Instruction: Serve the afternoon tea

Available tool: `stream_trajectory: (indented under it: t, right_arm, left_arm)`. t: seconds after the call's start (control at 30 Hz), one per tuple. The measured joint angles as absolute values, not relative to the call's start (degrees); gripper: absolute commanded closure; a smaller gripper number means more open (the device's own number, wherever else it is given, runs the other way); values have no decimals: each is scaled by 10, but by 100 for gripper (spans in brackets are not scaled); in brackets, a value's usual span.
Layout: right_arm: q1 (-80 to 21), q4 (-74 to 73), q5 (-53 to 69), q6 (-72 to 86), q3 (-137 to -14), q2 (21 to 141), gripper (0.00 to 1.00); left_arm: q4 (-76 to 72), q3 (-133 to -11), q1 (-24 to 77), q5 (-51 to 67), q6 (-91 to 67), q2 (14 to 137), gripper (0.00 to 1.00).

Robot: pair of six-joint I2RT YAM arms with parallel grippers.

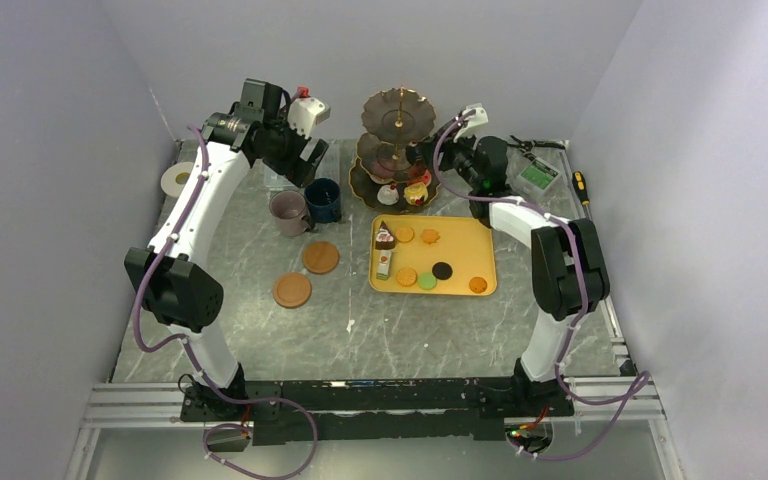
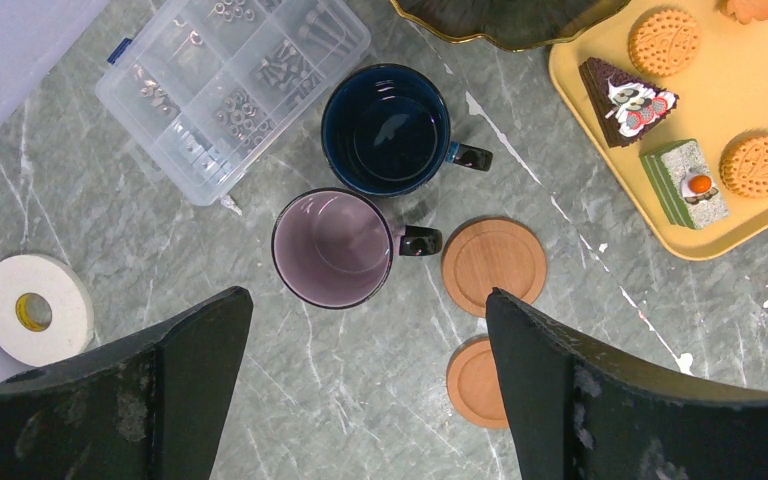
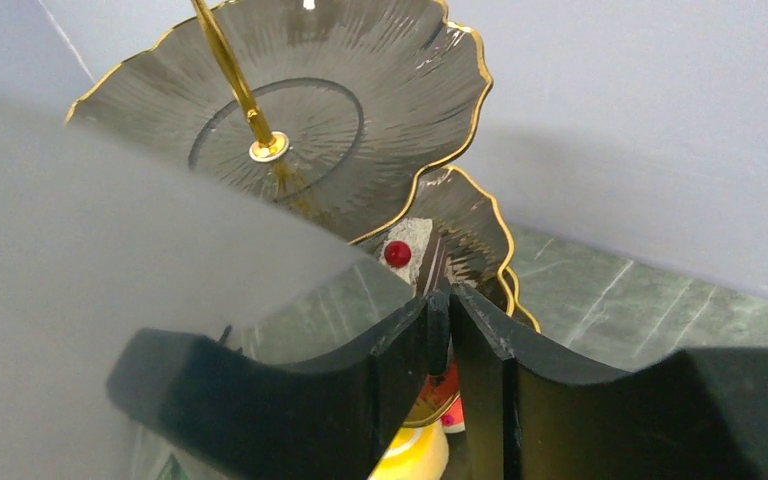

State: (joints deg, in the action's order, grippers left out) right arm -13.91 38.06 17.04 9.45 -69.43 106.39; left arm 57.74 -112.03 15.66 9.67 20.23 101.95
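The dark gold-trimmed stand (image 1: 397,150) stands at the back middle, with a few treats on its bottom tier. My right gripper (image 1: 428,158) is at its middle tier. In the right wrist view the gripper (image 3: 450,290) is part open at a thin dark piece that joins a white-topped cake slice (image 3: 410,250) with a red cherry on that tier. My left gripper (image 1: 305,160) is open and empty, high above the mauve mug (image 2: 332,248) and the navy mug (image 2: 385,128). Two brown coasters (image 2: 494,266) (image 2: 475,382) lie on the table beside the mugs. Cake slices (image 2: 625,102) and orange macarons (image 2: 757,165) lie on the yellow tray (image 1: 460,245).
A clear plastic compartment box (image 2: 230,80) lies behind the mugs. A white tape roll (image 2: 37,307) sits at the far left. A green device (image 1: 537,177) and a screwdriver (image 1: 580,185) lie at the back right. Grey walls close in on three sides.
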Motion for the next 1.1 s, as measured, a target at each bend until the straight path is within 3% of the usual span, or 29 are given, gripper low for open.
stream_trajectory:
  t: [0.37,0.67,1.1]
  right_arm:
    - [-162,402,155,96,-551,904,41]
    - [-276,352,63,91,-432,734,38]
    - [-462,255,-83,126,-350,737,35]
  left_arm:
    - [577,-1119,157,97,202,1019,7]
    - [579,-1117,157,97,201,1018,7]
    - [579,-1110,157,102,198,1011,7]
